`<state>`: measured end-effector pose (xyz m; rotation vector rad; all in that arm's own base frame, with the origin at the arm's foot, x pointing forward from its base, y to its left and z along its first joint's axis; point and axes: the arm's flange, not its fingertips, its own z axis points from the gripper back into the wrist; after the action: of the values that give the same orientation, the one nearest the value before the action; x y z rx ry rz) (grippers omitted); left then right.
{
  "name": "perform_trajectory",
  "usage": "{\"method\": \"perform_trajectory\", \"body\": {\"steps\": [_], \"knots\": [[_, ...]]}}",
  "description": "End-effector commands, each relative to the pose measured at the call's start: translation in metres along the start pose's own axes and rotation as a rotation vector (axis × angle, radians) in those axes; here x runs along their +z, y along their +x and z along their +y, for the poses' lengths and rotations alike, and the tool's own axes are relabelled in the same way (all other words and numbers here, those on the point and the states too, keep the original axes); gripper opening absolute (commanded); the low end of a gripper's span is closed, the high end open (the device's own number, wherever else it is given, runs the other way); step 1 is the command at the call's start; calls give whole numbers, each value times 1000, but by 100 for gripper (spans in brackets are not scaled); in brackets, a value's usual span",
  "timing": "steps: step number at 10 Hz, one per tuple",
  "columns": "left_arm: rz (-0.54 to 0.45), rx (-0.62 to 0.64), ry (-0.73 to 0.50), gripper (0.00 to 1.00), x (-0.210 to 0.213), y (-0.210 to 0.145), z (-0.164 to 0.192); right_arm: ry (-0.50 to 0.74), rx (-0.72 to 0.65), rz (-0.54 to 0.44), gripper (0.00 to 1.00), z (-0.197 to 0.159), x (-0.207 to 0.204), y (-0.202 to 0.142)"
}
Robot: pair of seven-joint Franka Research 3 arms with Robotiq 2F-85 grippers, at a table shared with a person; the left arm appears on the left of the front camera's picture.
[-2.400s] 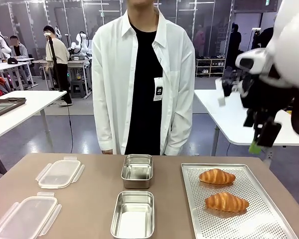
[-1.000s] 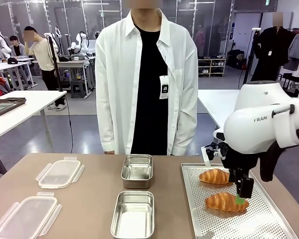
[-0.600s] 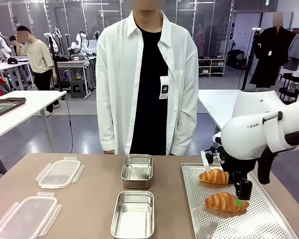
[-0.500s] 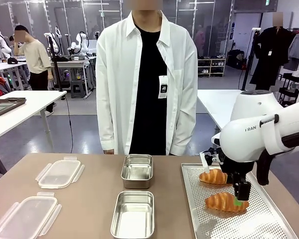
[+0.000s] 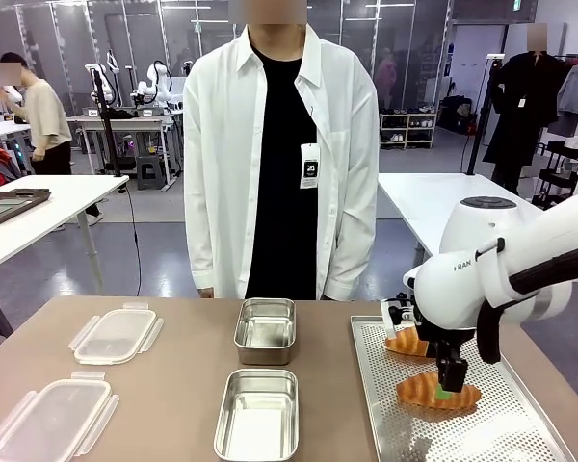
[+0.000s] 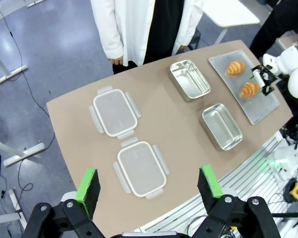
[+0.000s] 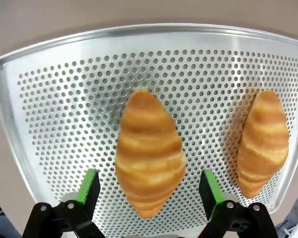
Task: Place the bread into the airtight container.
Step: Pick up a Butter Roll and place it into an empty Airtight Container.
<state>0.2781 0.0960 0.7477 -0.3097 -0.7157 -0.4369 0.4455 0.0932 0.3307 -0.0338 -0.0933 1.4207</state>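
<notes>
Bread: near croissant lies on tray, lower right of front view; far croissant just behind it. Right gripper straddles the near one, jaws spread wide, nothing gripped. Far container and near container sit bottom centre, lids at lower left. Left gripper hangs high over the table, jaws apart.
</notes>
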Motion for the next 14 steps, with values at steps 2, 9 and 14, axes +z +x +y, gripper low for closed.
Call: {"method": "perform_trajectory", "body": {"steps": [2, 9, 14], "knots": [[-3, -11, -7, 100, 1, 1, 0, 17, 18, -33, 100, -18, -17, 0], [-3, -11, -7, 100, 1, 1, 0, 103, -52, -32, 85, -33, -43, -16], [-3, -11, -7, 100, 1, 1, 0, 115, -56, -13, 42, -32, -35, -12]]}}
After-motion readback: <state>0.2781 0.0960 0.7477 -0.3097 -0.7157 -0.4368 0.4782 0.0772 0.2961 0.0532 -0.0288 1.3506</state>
